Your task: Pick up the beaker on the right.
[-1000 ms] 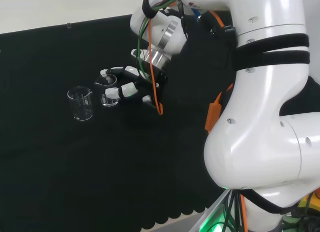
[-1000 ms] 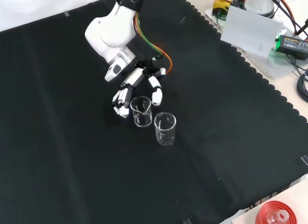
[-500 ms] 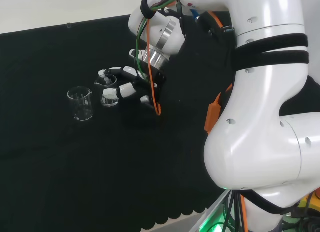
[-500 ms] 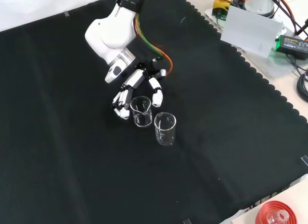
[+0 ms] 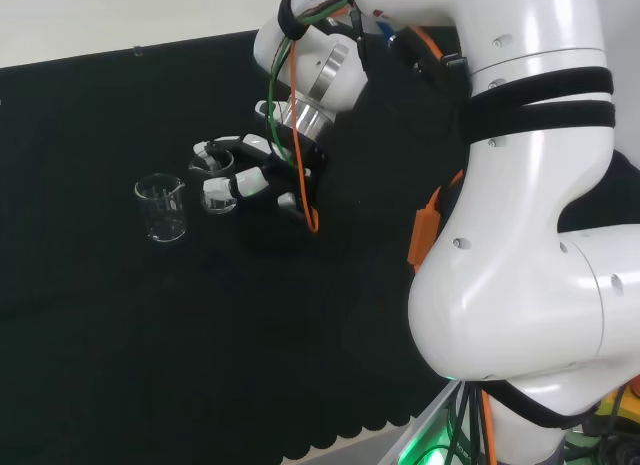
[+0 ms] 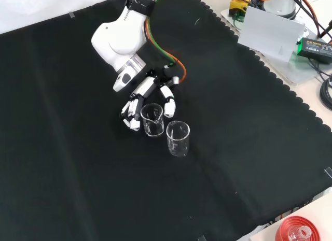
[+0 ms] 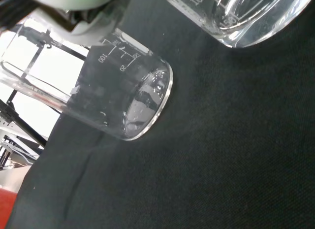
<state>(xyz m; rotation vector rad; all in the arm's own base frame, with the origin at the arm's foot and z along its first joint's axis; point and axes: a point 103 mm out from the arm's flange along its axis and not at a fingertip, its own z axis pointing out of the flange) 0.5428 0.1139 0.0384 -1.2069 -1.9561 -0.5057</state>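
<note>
Two clear glass beakers stand upright on the black cloth. In the head view one beaker (image 5: 161,208) stands alone at the left, and the other beaker (image 5: 214,179) stands to its right, between the fingers and thumb of my hand (image 5: 262,177). In the front view that nearer beaker (image 6: 153,119) has the fingers (image 6: 132,111) on its left and the thumb (image 6: 168,100) on its right, only slightly curled. The hand (image 6: 150,89) reaches in from above it, and the lone beaker (image 6: 178,139) stands just below and to the right. The wrist view shows both beakers close up: one beaker (image 7: 119,98) and a second beaker (image 7: 241,15).
My arm's white links (image 5: 530,235) rise at the head view's right. In the front view a grey box (image 6: 272,31) and cables lie beyond the cloth's scalloped edge at the top right. A red ribbed stand (image 6: 296,230) sits at the bottom right corner.
The hand has crept a little farther left in the head view, so its fingers and thumb reach farther along the nearer beaker. Neither beaker has moved.
</note>
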